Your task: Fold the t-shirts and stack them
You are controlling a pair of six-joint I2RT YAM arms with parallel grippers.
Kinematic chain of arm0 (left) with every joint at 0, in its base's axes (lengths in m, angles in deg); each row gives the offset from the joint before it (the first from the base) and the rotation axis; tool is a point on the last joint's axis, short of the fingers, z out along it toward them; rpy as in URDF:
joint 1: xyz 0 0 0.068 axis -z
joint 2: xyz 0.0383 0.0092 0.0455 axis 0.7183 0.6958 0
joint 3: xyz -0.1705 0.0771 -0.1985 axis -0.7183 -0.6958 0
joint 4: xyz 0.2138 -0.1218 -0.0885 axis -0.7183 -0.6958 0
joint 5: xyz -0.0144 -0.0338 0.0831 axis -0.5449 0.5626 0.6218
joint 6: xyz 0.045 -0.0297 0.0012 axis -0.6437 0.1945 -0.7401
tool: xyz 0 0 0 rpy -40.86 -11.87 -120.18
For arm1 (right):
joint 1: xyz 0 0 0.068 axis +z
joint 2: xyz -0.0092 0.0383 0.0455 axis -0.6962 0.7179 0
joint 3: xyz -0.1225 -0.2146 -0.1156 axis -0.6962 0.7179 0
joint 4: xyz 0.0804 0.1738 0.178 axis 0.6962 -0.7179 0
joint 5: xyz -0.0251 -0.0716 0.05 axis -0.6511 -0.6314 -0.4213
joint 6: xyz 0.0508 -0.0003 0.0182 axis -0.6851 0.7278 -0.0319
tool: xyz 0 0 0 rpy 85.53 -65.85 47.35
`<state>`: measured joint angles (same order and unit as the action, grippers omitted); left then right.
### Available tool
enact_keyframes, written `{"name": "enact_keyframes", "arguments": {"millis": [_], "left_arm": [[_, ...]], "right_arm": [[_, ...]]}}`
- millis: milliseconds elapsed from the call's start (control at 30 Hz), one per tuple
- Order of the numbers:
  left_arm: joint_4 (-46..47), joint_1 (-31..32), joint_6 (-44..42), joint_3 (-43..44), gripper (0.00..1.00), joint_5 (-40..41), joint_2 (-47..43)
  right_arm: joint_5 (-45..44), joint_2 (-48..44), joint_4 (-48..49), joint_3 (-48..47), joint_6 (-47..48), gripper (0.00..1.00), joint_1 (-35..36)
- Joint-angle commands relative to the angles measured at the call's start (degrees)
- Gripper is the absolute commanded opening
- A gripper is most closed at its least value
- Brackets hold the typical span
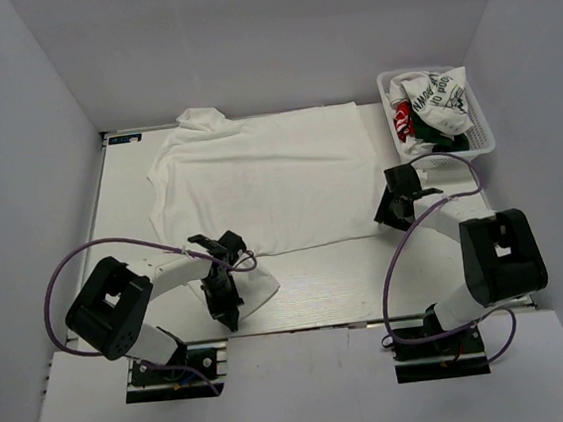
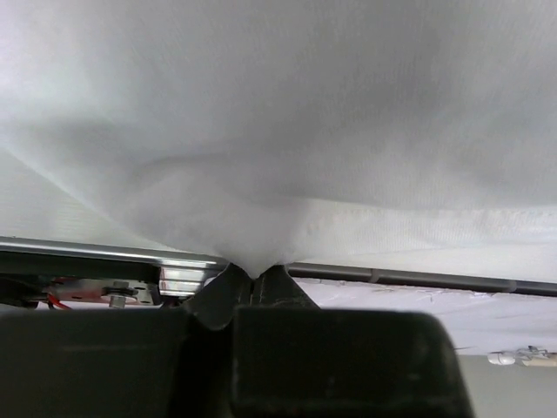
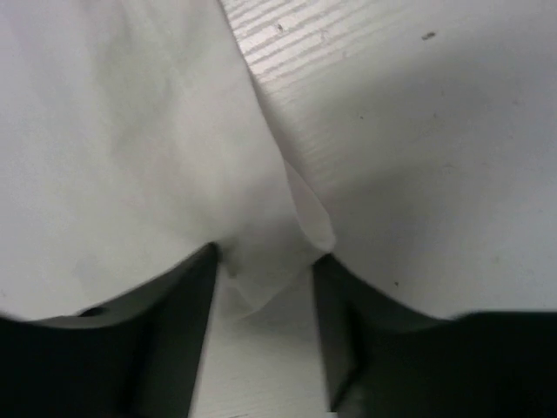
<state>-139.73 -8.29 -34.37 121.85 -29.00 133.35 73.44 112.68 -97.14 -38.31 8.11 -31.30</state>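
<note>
A white shirt lies spread on the tabletop, filling most of the middle, with its far left part bunched up near the back wall. The near left corner of the shirt is drawn out toward the near edge of the tabletop, and the left end effector has it. In the left wrist view the two fingers are pressed together on a pinch of the white cloth, and the cloth rises from them like a tent. The right end effector is at the near right corner of the shirt, low over the tabletop. In the right wrist view its fingers stand apart. The tip of the shirt corner lies flat between them, and I cannot see that either finger presses it. To the right of this corner the bare tabletop shows. At the far right corner of the tabletop stands a white basket, close beside the spread shirt. In it lie crumpled clothes, white with black letters, with some red and some dark green.
</note>
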Motion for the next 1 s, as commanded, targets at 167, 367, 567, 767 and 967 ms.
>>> {"name": "enact_keyframes", "arguments": {"millis": [167, 367, 567, 767, 967], "left_arm": [[-1.7, 0.2, -0.4, -2.0, 0.00, 3.8, -6.4], [-3.3, 0.2, -1.6, -5.0, 0.00, -4.8, -18.8], [-1.0, 0.2, -5.0, -1.1, 0.00, -10.0, -26.9], [8.3, -0.9, -8.1, 8.8, 0.00, 4.9, -24.3], [19.1, -1.9, -14.7, 18.4, 0.00, 24.5, -17.4]], "right_arm": [[3.5, -2.2, -2.4, 3.8, -2.5, 0.00, 0.0], [1.4, -12.9, -11.0, 9.9, -2.0, 0.00, 0.5], [2.1, -19.3, -14.5, 11.3, -1.0, 0.00, 1.1], [3.6, -19.0, -11.4, 7.0, 0.1, 0.00, 1.7], [2.5, -10.6, -13.5, -3.3, 2.5, 0.00, 1.7]]}}
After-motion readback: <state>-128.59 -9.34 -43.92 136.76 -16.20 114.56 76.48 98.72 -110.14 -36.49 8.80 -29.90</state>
